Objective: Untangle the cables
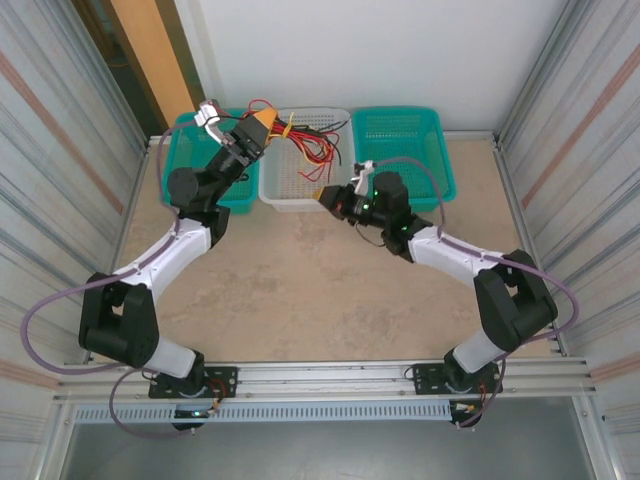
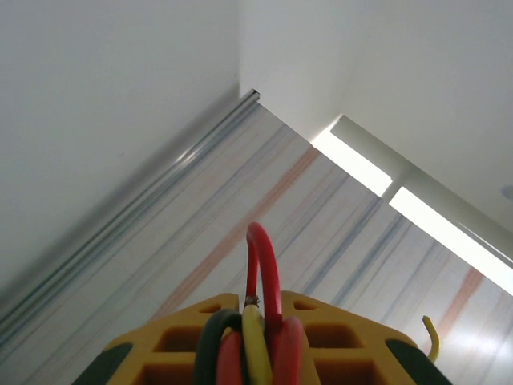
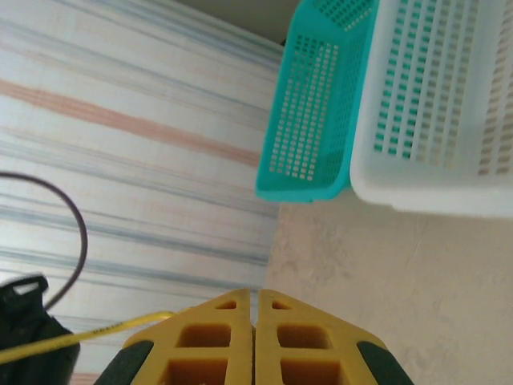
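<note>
The cables [image 1: 308,142] are a bunch of red, yellow and black strands hanging over the white basket [image 1: 283,190]. My left gripper [image 1: 264,122] is raised above the basket's back left corner and shut on the bunch. In the left wrist view, red, yellow and black cables [image 2: 265,265] are squeezed between the yellow fingers of the left gripper [image 2: 260,303], and a red loop sticks out past the tips. My right gripper [image 1: 324,197] is shut and hovers low by the basket's front rim. In the right wrist view the right gripper [image 3: 255,298] has its jaws pressed together with nothing visible between them.
A teal basket [image 1: 190,152] stands left of the white one and another teal basket [image 1: 405,135] to its right. Ribbed metal walls close in both sides. In the right wrist view a thin yellow strand [image 3: 88,330] runs behind the left finger, with the teal basket [image 3: 313,120] ahead.
</note>
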Robot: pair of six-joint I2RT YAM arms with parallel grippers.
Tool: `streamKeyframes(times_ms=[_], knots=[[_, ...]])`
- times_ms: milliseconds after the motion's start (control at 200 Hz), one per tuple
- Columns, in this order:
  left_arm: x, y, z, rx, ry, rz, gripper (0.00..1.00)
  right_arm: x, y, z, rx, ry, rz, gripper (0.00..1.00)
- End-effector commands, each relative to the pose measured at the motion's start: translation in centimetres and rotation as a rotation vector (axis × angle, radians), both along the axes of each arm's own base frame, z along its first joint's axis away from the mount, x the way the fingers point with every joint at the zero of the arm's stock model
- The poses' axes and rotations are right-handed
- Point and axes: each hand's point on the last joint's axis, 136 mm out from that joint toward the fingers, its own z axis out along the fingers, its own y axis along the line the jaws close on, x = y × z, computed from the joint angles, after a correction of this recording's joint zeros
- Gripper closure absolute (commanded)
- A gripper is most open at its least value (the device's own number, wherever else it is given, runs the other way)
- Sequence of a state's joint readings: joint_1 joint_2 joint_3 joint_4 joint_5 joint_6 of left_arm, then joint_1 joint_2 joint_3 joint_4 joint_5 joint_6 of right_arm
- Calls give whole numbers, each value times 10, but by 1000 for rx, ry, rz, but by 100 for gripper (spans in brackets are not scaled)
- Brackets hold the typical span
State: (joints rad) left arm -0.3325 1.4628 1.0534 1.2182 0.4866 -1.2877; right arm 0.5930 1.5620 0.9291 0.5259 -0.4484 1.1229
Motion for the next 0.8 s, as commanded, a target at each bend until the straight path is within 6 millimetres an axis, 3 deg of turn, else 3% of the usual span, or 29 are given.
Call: streamKeyframes(times_ms=[0, 135, 241, 376, 536, 666, 797], knots=[[-11, 32, 39, -60, -152, 203, 100, -21, 8, -25, -16, 45, -33, 100], [9, 38, 16, 35, -131, 324, 100, -60, 26, -24, -7, 52, 7, 100], [22, 42, 0, 118, -107, 401, 100, -92, 37, -23, -103, -2, 47, 100], [36, 45, -26, 214, -54, 473, 100, -126, 36, -12, -203, -67, 66, 100], [45, 46, -62, 281, 3, 471, 100, -141, 9, 47, -226, -211, 20, 100], [45, 41, -90, 329, 44, 436, 100, -139, -27, 109, -262, -352, -55, 100], [39, 41, -107, 334, 80, 420, 100, -131, -66, 157, -267, -433, -123, 100]])
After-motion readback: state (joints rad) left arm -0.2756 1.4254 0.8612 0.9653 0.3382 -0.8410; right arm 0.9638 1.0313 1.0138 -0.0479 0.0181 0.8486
